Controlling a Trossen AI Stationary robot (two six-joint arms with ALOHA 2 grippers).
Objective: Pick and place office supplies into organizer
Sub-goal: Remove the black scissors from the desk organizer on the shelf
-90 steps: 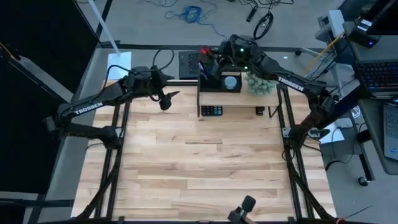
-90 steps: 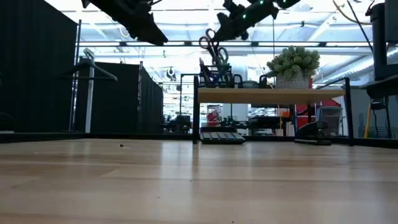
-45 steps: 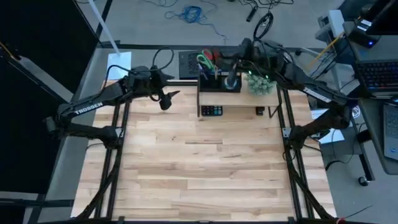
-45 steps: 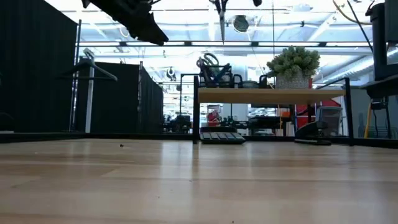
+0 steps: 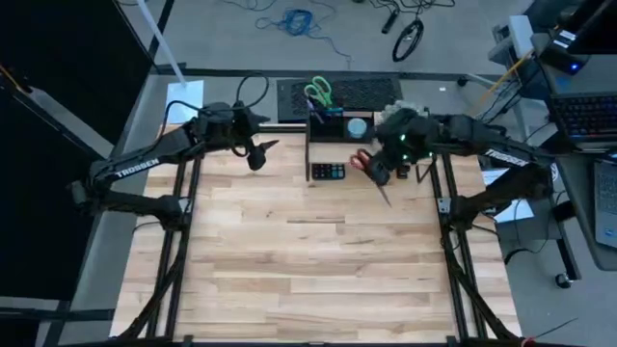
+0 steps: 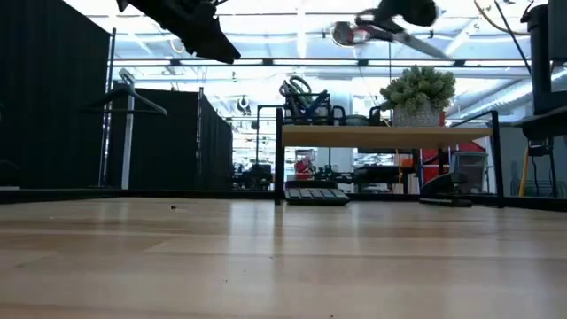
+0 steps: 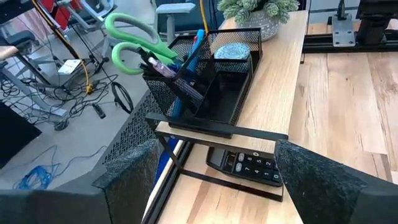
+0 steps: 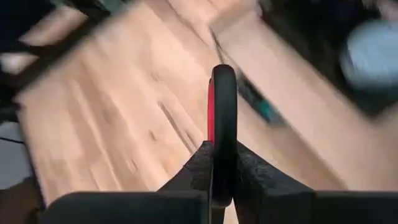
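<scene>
High view: the right end effector (image 5: 379, 172) is clamped on red scissors (image 5: 370, 169) above the surface, just beside the organizer (image 5: 339, 126), which already holds green scissors (image 5: 319, 94), pens and disc (image 5: 358, 126). Left end effector (image 5: 261, 151) waits apart, near the left edge.

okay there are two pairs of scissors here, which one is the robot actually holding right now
The red-handled scissors, clamped in the right gripper above the table in front of the riser. The green-handled scissors stand in the organizer, untouched; the left gripper hangs open, off to the side.

Organizer (image 8: 323, 56) blurred (disc (image 8: 373, 53) too) only in the right wrist view.
</scene>
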